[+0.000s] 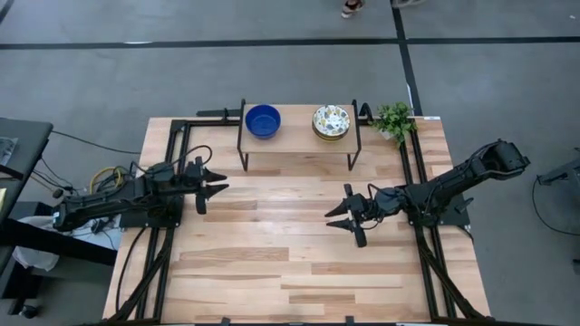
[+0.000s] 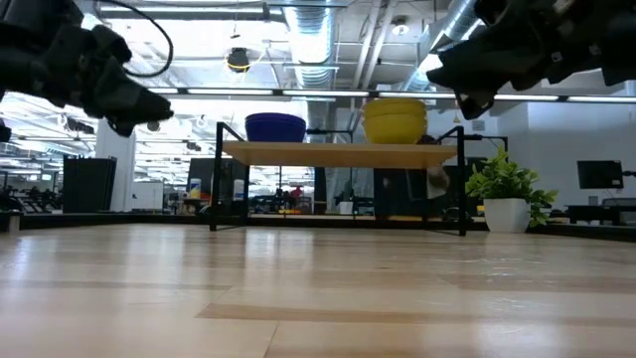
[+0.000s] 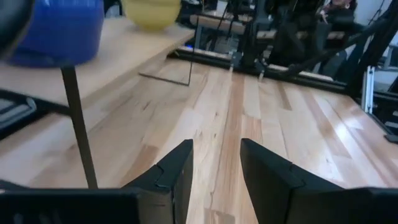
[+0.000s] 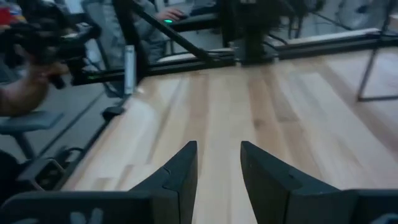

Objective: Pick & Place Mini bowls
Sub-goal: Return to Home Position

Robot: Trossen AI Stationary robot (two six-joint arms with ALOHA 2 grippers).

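On a small raised wooden shelf (image 1: 297,138) at the table's far side stand the mini bowls. A glossy cobalt blue one (image 1: 263,120) (image 2: 275,127) (image 3: 56,31) sits toward the shelf's left end. A cream one with a floral inside (image 1: 332,121), yellow outside (image 2: 396,120) (image 3: 152,12), sits toward its right end and looks stacked. How many bowls each pile holds cannot be told. My left gripper (image 1: 217,183) (image 3: 216,180) hovers open and empty over the table's left side. My right gripper (image 1: 333,218) (image 4: 217,174) hovers open and empty right of the middle.
A small green plant in a white pot (image 1: 394,120) (image 2: 507,194) stands right of the shelf at the table's far right corner. The shelf rests on thin black legs (image 3: 78,130). Black frame rails (image 1: 412,172) run along both table sides. A person's arm (image 4: 18,93) shows beyond the table.
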